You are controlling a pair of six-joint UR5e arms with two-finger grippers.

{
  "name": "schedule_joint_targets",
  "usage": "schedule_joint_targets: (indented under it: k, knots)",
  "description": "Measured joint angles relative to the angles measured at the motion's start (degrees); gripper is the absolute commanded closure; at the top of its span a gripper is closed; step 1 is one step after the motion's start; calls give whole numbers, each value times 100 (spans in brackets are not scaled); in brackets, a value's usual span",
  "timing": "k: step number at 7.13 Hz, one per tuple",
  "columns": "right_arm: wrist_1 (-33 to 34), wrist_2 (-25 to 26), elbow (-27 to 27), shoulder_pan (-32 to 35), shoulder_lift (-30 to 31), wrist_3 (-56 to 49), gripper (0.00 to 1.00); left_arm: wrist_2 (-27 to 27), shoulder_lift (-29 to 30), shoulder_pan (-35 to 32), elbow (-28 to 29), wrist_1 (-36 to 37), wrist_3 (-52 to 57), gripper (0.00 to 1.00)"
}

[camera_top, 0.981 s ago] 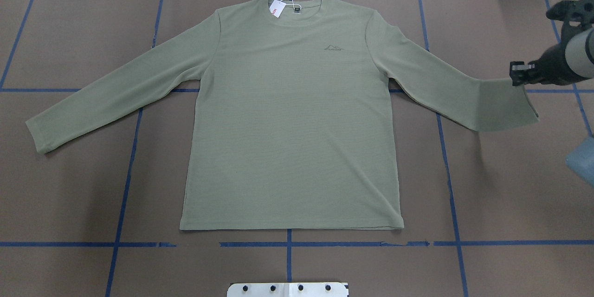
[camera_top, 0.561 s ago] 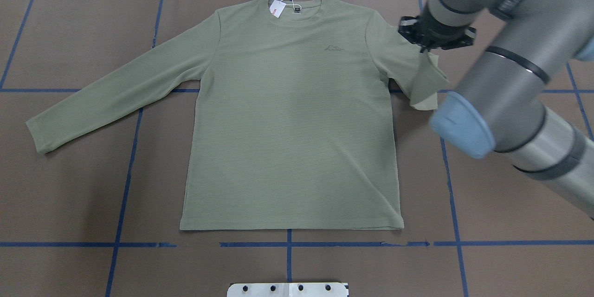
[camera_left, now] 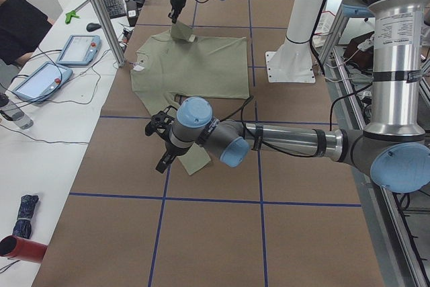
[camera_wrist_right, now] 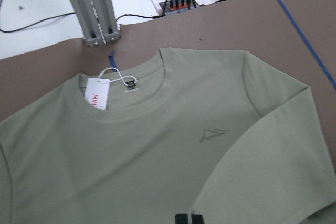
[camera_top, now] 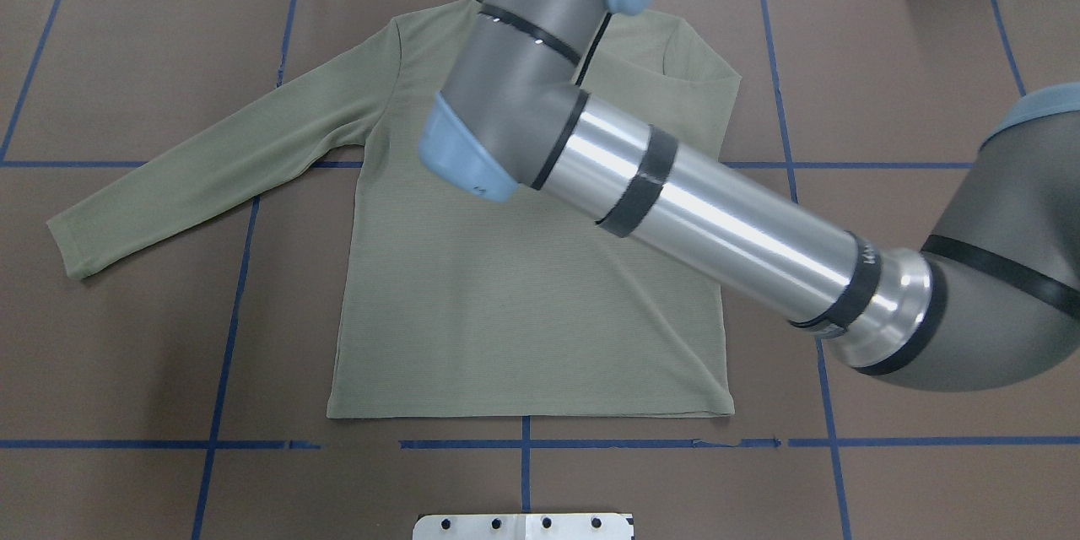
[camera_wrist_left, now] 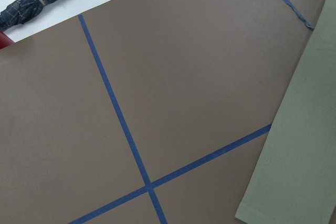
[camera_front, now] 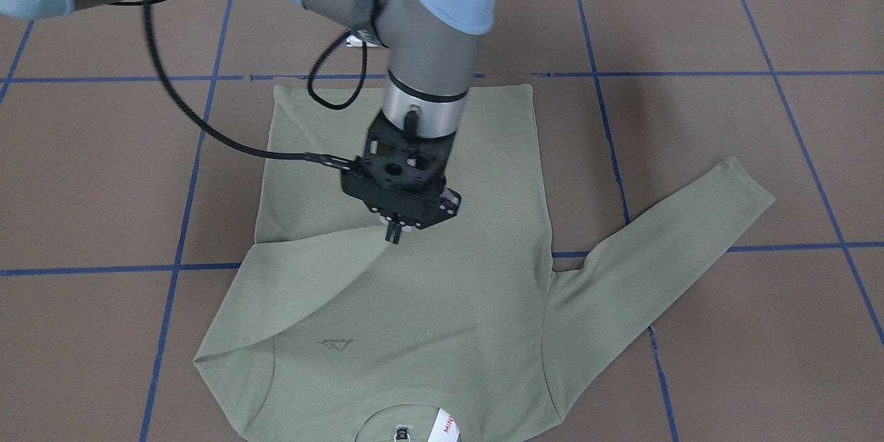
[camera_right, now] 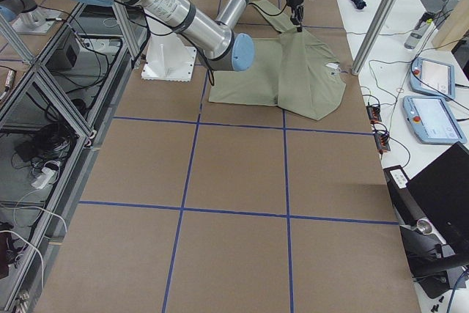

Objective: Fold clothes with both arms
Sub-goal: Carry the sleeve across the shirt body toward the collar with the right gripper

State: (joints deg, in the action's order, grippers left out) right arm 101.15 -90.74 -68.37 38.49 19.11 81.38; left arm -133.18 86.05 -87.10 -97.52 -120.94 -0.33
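Observation:
The sage-green long-sleeved shirt (camera_top: 506, 321) lies flat, chest up, with its hang tag (camera_wrist_right: 95, 94) at the collar. My right gripper (camera_front: 392, 236) is shut on the cuff of the right sleeve (camera_front: 311, 269). It holds the cuff over the middle of the chest, and the sleeve is folded inward across the body. Its closed fingertips (camera_wrist_right: 182, 219) show at the bottom of the right wrist view. The left sleeve (camera_top: 194, 160) lies stretched out. My left gripper (camera_left: 163, 156) shows only in the exterior left view, over that sleeve's cuff (camera_wrist_left: 283, 192). I cannot tell its state.
Blue tape lines grid the brown table (camera_top: 928, 59). The white pedestal base (camera_left: 290, 65) stands beside the shirt's hem. An aluminium post (camera_wrist_right: 92, 9) rises just past the collar. Control pendants (camera_left: 77, 48) and a person sit at the side table.
My right gripper has carried the right sleeve's cuff from far out on the right inward, over the shoulder and onto the chest. The right arm now covers the collar in the overhead view.

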Motion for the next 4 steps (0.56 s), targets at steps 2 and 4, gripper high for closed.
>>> schedule_joint_targets:
  k: [2, 4]
  knots:
    - [-1075, 922, 999, -604, -261, 529, 100, -3, 0, -1, 32, 0, 6, 0]
    - [-1779, 1304, 1559, -888, -457, 703, 100, -6, 0, -4, 70, 0, 15, 0]
